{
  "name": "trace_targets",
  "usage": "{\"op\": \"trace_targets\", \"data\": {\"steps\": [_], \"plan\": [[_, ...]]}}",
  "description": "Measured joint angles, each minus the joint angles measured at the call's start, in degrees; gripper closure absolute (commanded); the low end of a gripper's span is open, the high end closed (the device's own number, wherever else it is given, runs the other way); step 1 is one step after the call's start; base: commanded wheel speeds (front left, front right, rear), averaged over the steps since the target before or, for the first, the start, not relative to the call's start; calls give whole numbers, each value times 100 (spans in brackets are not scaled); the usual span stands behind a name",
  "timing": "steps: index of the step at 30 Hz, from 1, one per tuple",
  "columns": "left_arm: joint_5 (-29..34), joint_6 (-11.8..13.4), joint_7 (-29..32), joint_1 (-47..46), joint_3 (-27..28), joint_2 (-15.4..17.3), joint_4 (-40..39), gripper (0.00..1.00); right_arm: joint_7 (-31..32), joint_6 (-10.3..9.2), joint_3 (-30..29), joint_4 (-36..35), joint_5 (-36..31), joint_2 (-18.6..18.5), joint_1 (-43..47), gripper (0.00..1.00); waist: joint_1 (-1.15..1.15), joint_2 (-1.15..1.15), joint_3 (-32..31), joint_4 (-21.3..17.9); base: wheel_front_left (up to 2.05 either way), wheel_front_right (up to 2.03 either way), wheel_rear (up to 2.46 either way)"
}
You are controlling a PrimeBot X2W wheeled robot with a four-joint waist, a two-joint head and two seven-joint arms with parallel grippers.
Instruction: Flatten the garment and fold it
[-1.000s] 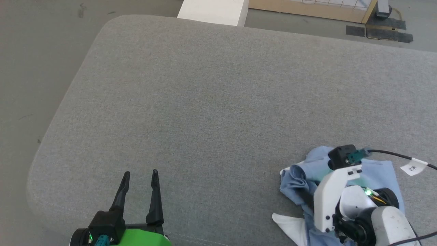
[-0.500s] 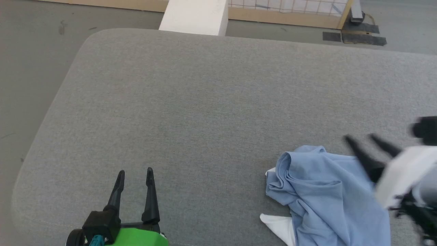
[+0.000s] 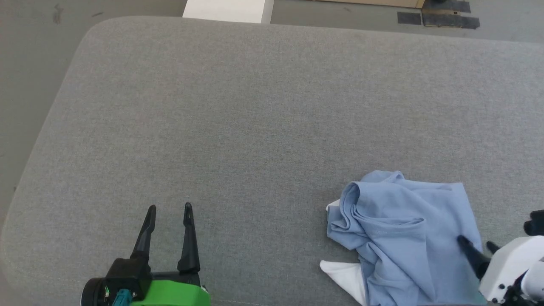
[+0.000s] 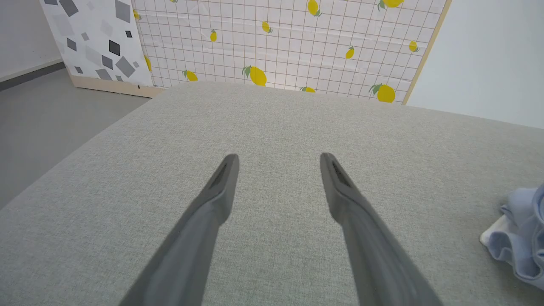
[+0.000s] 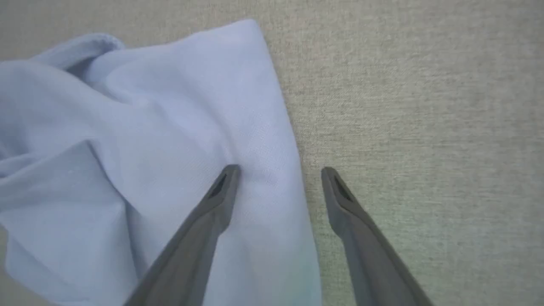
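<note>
Crumpling hides most of the garment (image 3: pixel 403 238), a light blue shirt heaped at the near right of the grey fabric-covered table (image 3: pixel 255 106), its lower part cut off by the head view's bottom edge, a white piece (image 3: pixel 346 276) poking out at its left. The right gripper (image 3: pixel 475 242), largely cropped at that view's corner, has its fingers wide apart and empty, one tip over the shirt's right edge, the other over bare table. The left gripper (image 3: pixel 170 207) hangs wide and empty well to the left; beyond the table are grey floor (image 3: pixel 25 63), a lemon-printed grid panel (image 4: pixel 289 42) and a panel of grey shapes (image 4: pixel 89 42).
</note>
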Motion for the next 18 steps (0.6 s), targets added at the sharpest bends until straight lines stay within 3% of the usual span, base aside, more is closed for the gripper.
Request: {"op": "trace_targets", "data": {"steps": [8, 9, 11, 18], "plan": [[49, -60, 0, -27, 20, -1, 10, 0, -98, 1, 48, 688, 78, -47, -308, 0, 0, 0, 81, 109, 0, 0, 0], [51, -64, 0, -28, 14, -1, 14, 0, -97, 1, 43, 755, 112, -63, -352, 11, 0, 0, 88, 129, 0, 0, 0], [58, -67, 0, -31, -1, -1, 23, 0, -44, 1, 48, 825, 177, -90, -405, 100, 0, 0, 102, 168, 0, 0, 0], [110, -118, 0, -80, -85, -1, -14, 0, 232, 4, 46, 717, 341, -104, -453, 100, 0, 0, 79, 182, 0, 0, 0]]}}
